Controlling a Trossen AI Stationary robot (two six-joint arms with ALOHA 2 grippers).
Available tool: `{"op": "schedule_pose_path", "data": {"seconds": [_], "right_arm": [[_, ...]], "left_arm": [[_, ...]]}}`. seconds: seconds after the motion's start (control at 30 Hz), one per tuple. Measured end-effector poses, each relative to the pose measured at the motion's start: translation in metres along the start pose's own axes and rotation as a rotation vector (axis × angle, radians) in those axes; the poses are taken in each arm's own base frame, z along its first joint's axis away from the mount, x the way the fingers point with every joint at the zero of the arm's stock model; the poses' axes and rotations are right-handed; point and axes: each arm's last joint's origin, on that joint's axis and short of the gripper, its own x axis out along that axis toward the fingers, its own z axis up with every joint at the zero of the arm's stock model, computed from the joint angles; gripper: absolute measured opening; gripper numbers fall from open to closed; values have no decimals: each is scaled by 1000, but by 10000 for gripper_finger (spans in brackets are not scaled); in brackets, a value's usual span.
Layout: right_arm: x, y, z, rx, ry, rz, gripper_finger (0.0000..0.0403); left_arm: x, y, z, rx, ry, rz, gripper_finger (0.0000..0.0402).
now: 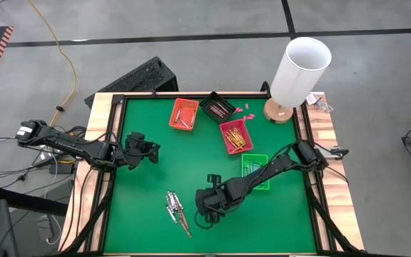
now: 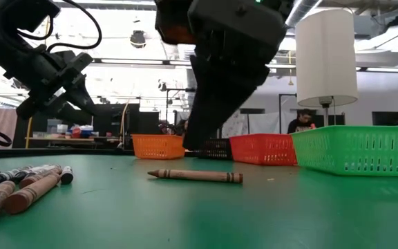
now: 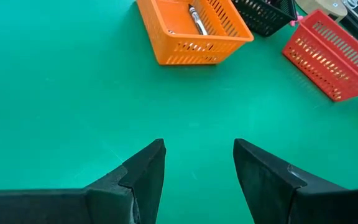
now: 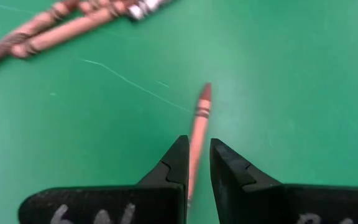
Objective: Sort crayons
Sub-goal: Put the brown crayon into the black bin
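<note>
A lone brown-red crayon (image 4: 201, 115) lies flat on the green mat (image 1: 155, 185), also seen in the low view as the crayon (image 2: 195, 176). My right gripper (image 4: 197, 146) hangs just above its near end, fingers a narrow gap apart, pointing steeply down along the crayon. I see no touch. To the left of it several brown-red and grey crayons (image 1: 175, 208) lie in a loose pile on the mat. My left gripper (image 3: 197, 152) waits open above the mat's left part (image 1: 145, 150), holding nothing.
At the back of the mat stand an orange tray (image 1: 183, 114) with grey crayons, a black tray (image 1: 217, 108) and a red tray (image 1: 236, 135) with yellow-orange crayons. A green tray (image 1: 255, 171) stands at the right. A white lamp (image 1: 298, 71) stands at the far right corner.
</note>
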Motion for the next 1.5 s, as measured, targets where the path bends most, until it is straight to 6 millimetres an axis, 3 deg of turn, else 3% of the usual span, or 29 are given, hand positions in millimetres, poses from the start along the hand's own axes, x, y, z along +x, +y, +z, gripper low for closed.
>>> {"op": "schedule_pose_path", "data": {"seconds": [0.63, 0.93, 1.5], "right_arm": [[3, -4, 3, 4, -13, 1, 59], [22, -1, -2, 8, 12, 17, 59], [24, -7, 0, 20, 39, 60, 59]], "left_arm": [[0, 0, 0, -1, 0, 0, 180], [0, 0, 0, 2, 1, 3, 180], [0, 1, 0, 6, 3, 6, 180]]}}
